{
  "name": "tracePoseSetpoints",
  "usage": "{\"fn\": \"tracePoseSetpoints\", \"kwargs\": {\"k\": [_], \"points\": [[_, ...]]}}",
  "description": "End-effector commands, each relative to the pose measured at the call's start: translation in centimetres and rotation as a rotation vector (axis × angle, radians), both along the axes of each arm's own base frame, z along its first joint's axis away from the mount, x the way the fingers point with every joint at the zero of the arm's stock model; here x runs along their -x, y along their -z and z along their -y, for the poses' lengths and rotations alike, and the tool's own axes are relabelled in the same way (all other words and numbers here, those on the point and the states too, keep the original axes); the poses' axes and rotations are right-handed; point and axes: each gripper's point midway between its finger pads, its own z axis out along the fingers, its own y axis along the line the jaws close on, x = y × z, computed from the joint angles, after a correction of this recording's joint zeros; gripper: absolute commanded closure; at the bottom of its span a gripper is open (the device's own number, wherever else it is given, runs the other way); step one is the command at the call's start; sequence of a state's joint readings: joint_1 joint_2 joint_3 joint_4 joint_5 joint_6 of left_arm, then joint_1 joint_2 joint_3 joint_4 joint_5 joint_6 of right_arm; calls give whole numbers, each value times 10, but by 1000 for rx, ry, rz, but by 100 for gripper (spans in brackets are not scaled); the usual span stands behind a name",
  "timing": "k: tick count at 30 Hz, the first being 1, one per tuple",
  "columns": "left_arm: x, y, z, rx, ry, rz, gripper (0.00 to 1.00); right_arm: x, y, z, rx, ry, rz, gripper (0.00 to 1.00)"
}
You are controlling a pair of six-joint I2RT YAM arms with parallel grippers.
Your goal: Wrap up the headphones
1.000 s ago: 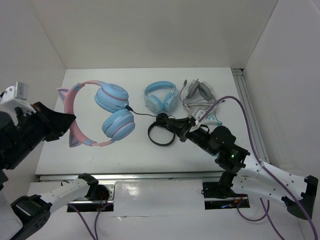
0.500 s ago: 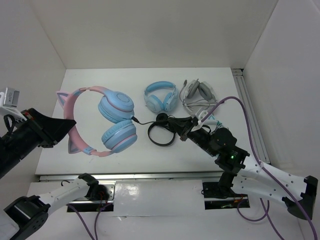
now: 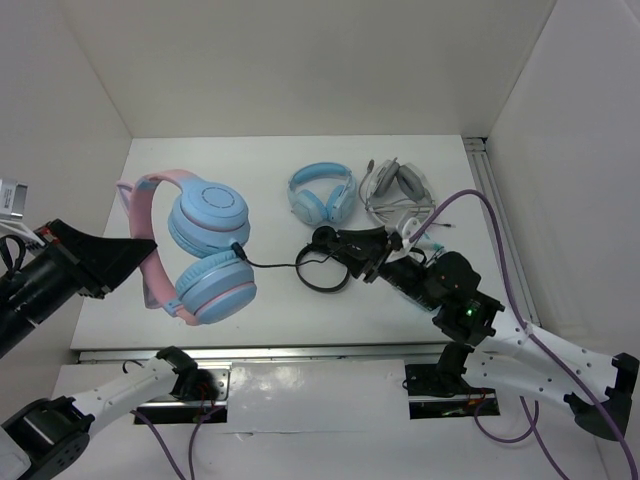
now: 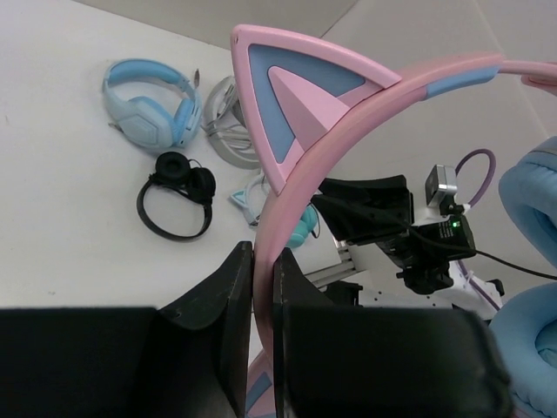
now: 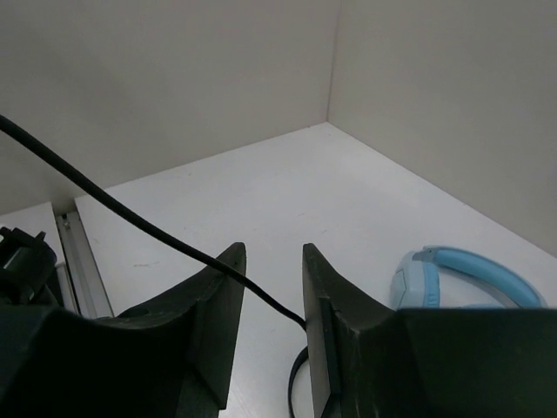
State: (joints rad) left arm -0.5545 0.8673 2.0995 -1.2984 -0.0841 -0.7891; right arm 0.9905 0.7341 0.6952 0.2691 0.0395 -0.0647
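Note:
The headphones [image 3: 205,250] hang above the table's left side, with a pink cat-ear headband [image 4: 300,100] and two light blue earcups [image 3: 208,218]. My left gripper [image 4: 263,261] is shut on the pink headband and holds it up. A thin dark cable [image 3: 275,263] runs from the upper earcup to my right gripper [image 3: 342,245] at mid-table. In the right wrist view the cable [image 5: 130,218] crosses the gap of the right gripper [image 5: 274,261]. Its jaws stand apart and do not pinch the cable.
A black on-ear pair [image 3: 322,268] lies under the right gripper. An all-light-blue pair [image 3: 322,192] and a grey-white headset [image 3: 397,185] lie at the back. A teal piece [image 3: 428,240] sits beside the right arm. White walls enclose the table; a rail [image 3: 492,205] runs along its right.
The left gripper has carried the headphones nearer and turned them, so the earcups hang lower. The right gripper's jaws were shut on the cable and have parted.

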Motion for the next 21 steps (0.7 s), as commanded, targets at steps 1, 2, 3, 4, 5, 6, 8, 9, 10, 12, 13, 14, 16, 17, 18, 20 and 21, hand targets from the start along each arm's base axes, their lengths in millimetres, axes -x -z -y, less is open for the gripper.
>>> {"fn": "tracePoseSetpoints", "kwargs": {"k": [1, 2, 3, 4, 5, 6, 8, 9, 10, 12, 13, 14, 16, 17, 18, 20, 21], "points": [[3, -44, 5, 150, 19, 116, 100, 4, -11, 0, -37, -22, 25, 60], [4, -46, 1, 155, 4, 126, 100, 2, 0, -3, -15, -22, 11, 60], [4, -47, 2, 166, 3, 120, 100, 2, 2, -4, -16, -22, 12, 60], [4, -50, -1, 179, -12, 124, 100, 1, 12, -4, -6, -15, -8, 60], [6, -50, -6, 184, -25, 133, 100, -2, 16, -3, -5, -2, -13, 60], [6, -51, -5, 192, -26, 129, 100, -2, 17, -3, -10, -2, -10, 60], [5, -51, -7, 200, -38, 125, 100, -3, 23, -3, -16, 5, -19, 66], [5, -51, -7, 200, -38, 125, 100, -3, 26, -3, -14, 5, -20, 72], [5, -53, -7, 205, -38, 133, 100, -3, 23, -3, -32, 3, -19, 90], [1, -51, -4, 207, -39, 119, 100, -5, 27, -7, -22, 3, -26, 100], [-4, -48, -5, 208, -58, 106, 100, -5, 27, -7, -29, 0, -35, 100], [0, -49, -7, 224, -58, 110, 100, -4, 26, -11, -24, -16, -34, 100], [-9, -43, -7, 222, -92, 89, 100, -4, 30, -17, -29, -34, -60, 100], [-11, -40, -12, 228, -119, 84, 100, -3, 33, -19, -25, -46, -71, 100], [-16, -39, -12, 226, -134, 83, 100, -2, 32, -22, -30, -58, -81, 100], [-32, -24, -15, 221, -208, 43, 100, -3, 35, -27, -40, -67, -131, 100], [-40, -16, -16, 214, -242, 21, 100, -6, 38, -28, -47, -55, -158, 100]]}}
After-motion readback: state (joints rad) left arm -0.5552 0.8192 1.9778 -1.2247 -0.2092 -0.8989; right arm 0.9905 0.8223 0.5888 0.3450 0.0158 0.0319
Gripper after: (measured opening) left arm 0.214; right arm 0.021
